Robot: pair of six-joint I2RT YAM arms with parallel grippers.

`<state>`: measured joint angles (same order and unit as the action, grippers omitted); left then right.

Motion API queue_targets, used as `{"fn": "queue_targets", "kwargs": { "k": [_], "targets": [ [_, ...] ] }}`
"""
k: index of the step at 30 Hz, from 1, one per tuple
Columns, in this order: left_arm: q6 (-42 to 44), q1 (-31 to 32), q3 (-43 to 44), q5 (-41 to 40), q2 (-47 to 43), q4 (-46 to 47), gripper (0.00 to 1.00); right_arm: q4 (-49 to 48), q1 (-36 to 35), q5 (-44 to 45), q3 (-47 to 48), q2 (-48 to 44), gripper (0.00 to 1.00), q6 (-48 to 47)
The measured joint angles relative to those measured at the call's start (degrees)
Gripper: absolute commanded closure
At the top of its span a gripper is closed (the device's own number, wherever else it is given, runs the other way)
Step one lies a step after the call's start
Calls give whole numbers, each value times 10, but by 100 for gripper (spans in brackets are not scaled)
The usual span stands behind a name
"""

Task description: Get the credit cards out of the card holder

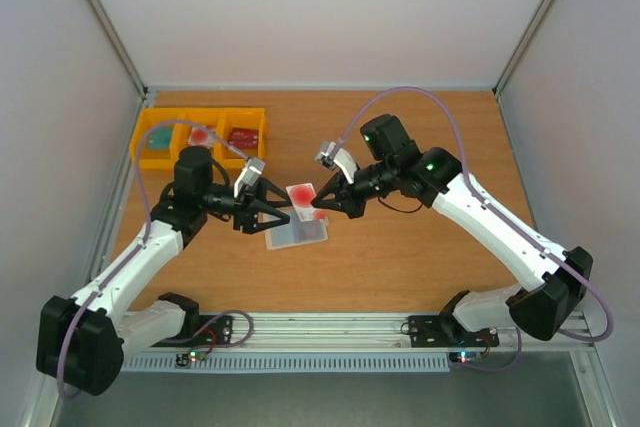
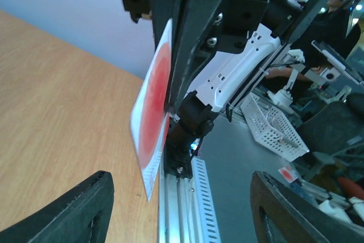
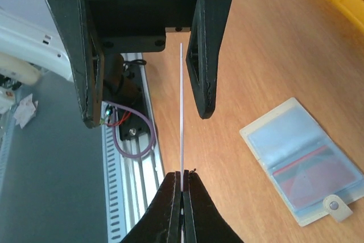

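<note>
The card holder [image 1: 296, 235] lies open on the table, pale blue-grey inside, with a red-marked card still in one clear pocket [image 3: 315, 176]. My right gripper [image 1: 313, 204] is shut on a credit card [image 1: 301, 192] and holds it above the holder. In the right wrist view [image 3: 182, 179] the card [image 3: 181, 112] shows edge-on. My left gripper [image 1: 283, 209] is open, its two fingers [image 3: 206, 55] on either side of the card's free end without touching it. In the left wrist view the card [image 2: 152, 123] shows its red round mark, between the open jaws [image 2: 182, 214].
Yellow plastic bins [image 1: 152, 137] stand at the back left, with red-marked cards [image 1: 203, 135] in them. The aluminium rail [image 1: 330, 332] runs along the table's near edge. Walls close off the left, the back and the right.
</note>
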<state>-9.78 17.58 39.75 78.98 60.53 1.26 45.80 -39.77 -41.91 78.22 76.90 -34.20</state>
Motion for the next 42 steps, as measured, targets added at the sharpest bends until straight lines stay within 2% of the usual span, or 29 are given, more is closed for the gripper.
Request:
{"fn": "queue_targets", "kwargs": {
  "k": [8,10,13,14,19,22,23,25,27,28,30,33,35,38,42],
  "targets": [
    [-15,16,0,-35,9,32,55,50,-14,-5,18,25,99,-50],
    [3,17,4,-36,11,19,67,63,-19,-7,23,30,99,-58],
    [19,22,10,-33,11,9,96,76,-24,-5,24,37,99,-68],
    [30,26,11,-33,11,7,99,78,-24,-5,24,38,99,-70],
    [41,31,14,-40,11,-5,100,85,-26,-3,28,41,98,-73],
    [20,31,14,-64,9,-7,100,79,-27,13,26,39,91,-70],
    [1,31,14,-81,7,-7,100,70,-26,24,21,35,78,-67],
    [-42,26,11,-108,3,-1,100,50,-20,44,8,21,69,-53],
    [-94,12,3,-138,-1,12,100,24,-7,58,-4,6,53,-34],
    [-123,-1,-2,-156,-2,20,100,11,2,64,-10,-2,49,-25],
    [-181,-32,-6,-193,-2,27,100,-14,24,80,-20,-16,44,0],
    [-250,-84,-5,-245,-3,25,100,-53,61,106,-35,-30,43,36],
    [-282,-136,5,-288,-3,-14,100,-69,81,120,-46,-35,43,55],
    [-295,-225,46,-344,8,-97,100,-77,92,133,-59,-36,42,72],
    [-277,-364,150,-406,92,-173,100,-79,92,138,-72,-40,41,80]
  ]
}}
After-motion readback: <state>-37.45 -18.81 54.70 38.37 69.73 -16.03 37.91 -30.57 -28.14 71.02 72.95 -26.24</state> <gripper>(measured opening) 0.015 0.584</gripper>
